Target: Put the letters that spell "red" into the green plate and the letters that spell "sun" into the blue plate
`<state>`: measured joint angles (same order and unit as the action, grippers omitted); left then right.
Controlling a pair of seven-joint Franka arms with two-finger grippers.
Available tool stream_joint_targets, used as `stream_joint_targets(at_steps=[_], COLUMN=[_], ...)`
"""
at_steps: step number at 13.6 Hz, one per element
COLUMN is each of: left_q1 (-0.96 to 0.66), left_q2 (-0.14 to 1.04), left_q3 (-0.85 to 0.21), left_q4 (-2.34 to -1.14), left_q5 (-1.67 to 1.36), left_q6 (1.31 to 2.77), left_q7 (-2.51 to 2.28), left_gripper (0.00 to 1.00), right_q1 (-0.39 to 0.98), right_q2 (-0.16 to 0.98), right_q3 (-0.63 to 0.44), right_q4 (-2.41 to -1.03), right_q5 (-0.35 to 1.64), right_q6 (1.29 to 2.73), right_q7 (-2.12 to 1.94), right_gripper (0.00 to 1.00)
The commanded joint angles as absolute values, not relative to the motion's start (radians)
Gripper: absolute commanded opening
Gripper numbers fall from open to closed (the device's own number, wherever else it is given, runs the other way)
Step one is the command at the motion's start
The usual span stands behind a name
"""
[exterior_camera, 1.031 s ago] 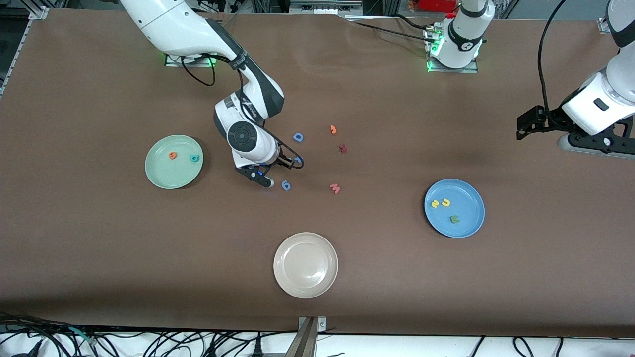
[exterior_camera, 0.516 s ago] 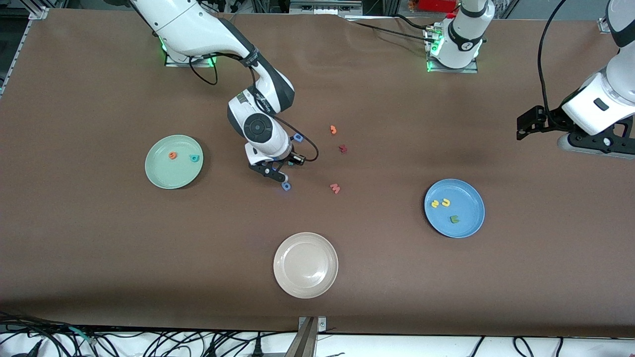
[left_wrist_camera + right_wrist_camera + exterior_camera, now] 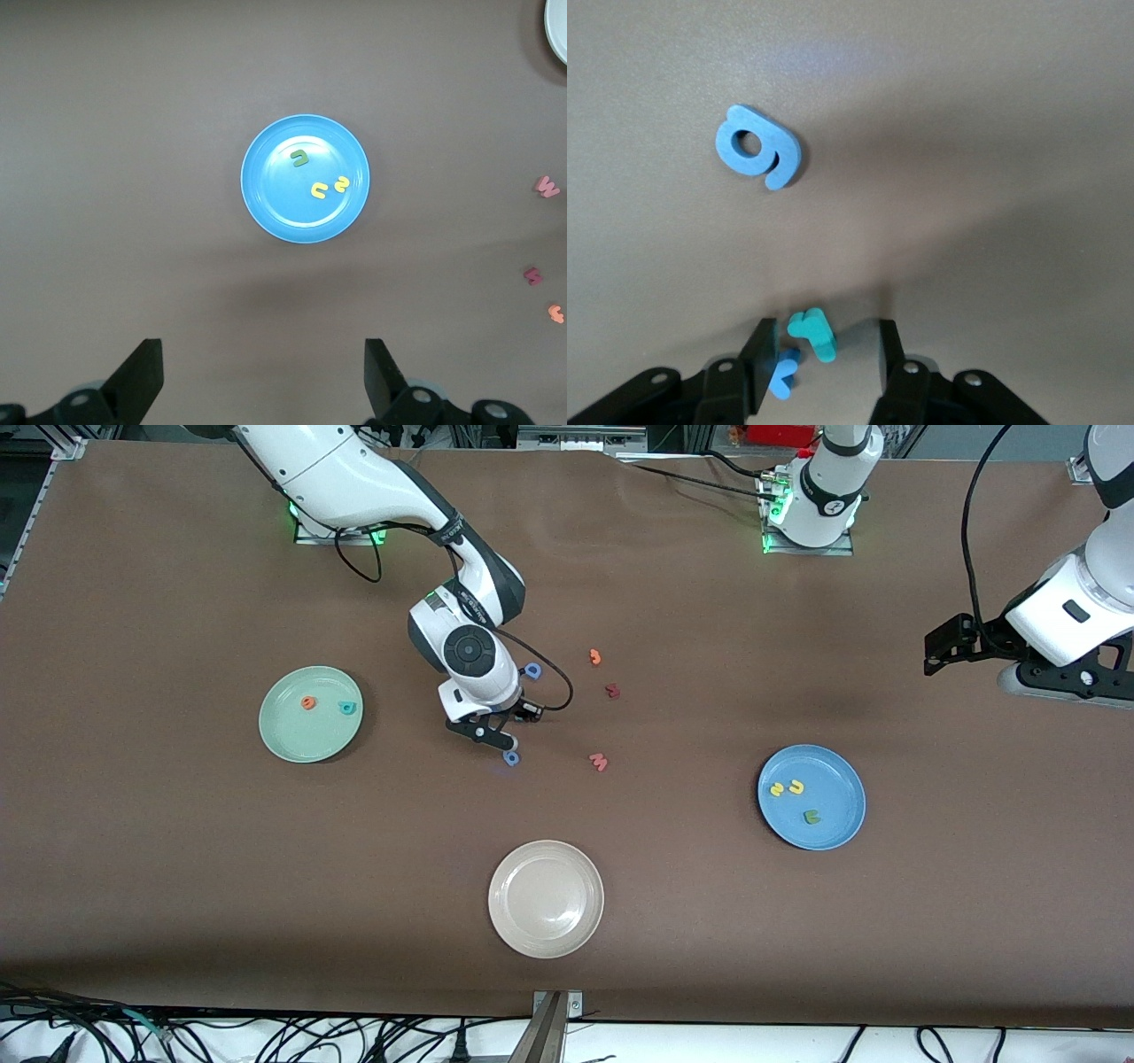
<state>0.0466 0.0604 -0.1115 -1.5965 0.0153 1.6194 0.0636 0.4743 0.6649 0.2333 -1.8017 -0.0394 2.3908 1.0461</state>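
The blue plate [image 3: 819, 834] carries all three "sun" letters [image 3: 795, 786], and the left pincer [image 3: 263, 356] waits released above the left arm's end of the tabletop. In the last second the right pincer [image 3: 512, 728] has shifted sideways and now straddles the teal "r" [image 3: 812, 335], with its jaws apart and not yet clamped. The "r" lies flat with its stem slanting across the gap; it is the last letter wanted in the green plate [image 3: 292, 742], beside the "e" [image 3: 307, 703] and the "d" [image 3: 347, 708].

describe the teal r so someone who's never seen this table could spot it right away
Find the right gripper hovering mid-table, between the green plate and the scattered loose letters. The teal r sits between its fingers, beside a smaller blue piece. Unlike the blue looped letter lying apart on the table, it is teal, thin and has no hole.
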Motion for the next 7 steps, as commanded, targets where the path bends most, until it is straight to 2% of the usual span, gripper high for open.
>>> stream_joint_targets(at_steps=[1,4,7], left_q1=[0.051,0.054,0.054], left_q2=[0.060,0.061,0.061], left_q3=[-0.107,-0.107,-0.107], left_q4=[-1.577,-1.577,-1.577], left_q5=[-0.012,-0.012,-0.017], left_q6=[1.609,1.609,1.608], left_q7=[0.083,0.086,0.083], left_gripper=[1.00,1.00,1.00], right_q1=[0.480,0.480,0.480], right_q2=[0.687,0.692,0.696], right_q3=[0.233,0.233,0.233], right_q4=[-1.776,-1.776,-1.776], right_q5=[-0.071,-0.071,-0.071], right_q6=[2.396,2.396,2.402], right_q7=[1.049,1.052,1.052], right_gripper=[0.54,0.53,0.48])
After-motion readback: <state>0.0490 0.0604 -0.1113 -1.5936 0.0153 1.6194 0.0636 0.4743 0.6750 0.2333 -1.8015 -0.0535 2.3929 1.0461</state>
